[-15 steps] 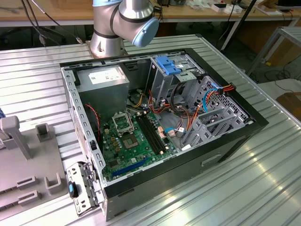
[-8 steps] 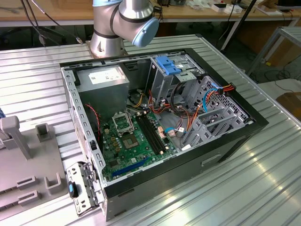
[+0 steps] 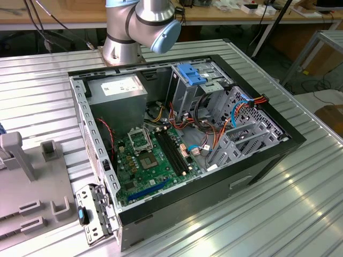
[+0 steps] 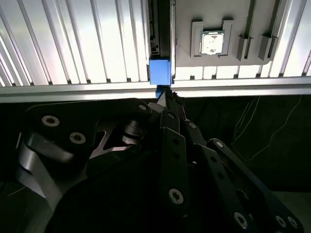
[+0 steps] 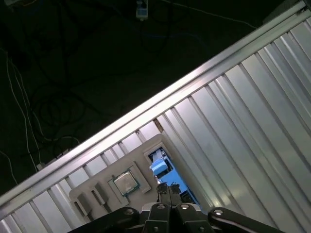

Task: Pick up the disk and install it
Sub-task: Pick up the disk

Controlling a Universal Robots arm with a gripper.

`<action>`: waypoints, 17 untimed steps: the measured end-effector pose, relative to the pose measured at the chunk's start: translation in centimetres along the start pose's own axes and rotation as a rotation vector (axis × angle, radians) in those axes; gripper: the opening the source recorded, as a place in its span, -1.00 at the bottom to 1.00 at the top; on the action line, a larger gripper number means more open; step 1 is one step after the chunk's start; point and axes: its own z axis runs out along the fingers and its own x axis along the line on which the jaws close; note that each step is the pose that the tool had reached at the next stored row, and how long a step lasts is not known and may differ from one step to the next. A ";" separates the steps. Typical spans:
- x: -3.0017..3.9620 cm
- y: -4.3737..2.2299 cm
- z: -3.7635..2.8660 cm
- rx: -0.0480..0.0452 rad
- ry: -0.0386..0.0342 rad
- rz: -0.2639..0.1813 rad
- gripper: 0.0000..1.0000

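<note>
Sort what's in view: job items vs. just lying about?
Job:
- disk, standing on edge in the grey tray
- gripper, right at the disk
- open computer case, likely where it goes

Lying about:
- processor chip
- power supply

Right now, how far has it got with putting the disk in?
Nothing looks installed yet. The disk stands on edge at the grey fixture, outside the computer case. The gripper is right at it. Lifting it and fitting it into the case remain.

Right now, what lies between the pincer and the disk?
Nothing; in the second wrist view the pincer sits right at the disk's blue end.
</note>
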 end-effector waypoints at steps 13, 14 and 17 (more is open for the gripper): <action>-0.13 -0.20 0.00 -0.0022 0.0075 -0.161 -0.79; -0.19 -0.30 -0.01 -0.0023 0.0078 -0.166 -0.79; -0.48 -0.74 0.01 -0.0023 0.0081 -0.173 -0.79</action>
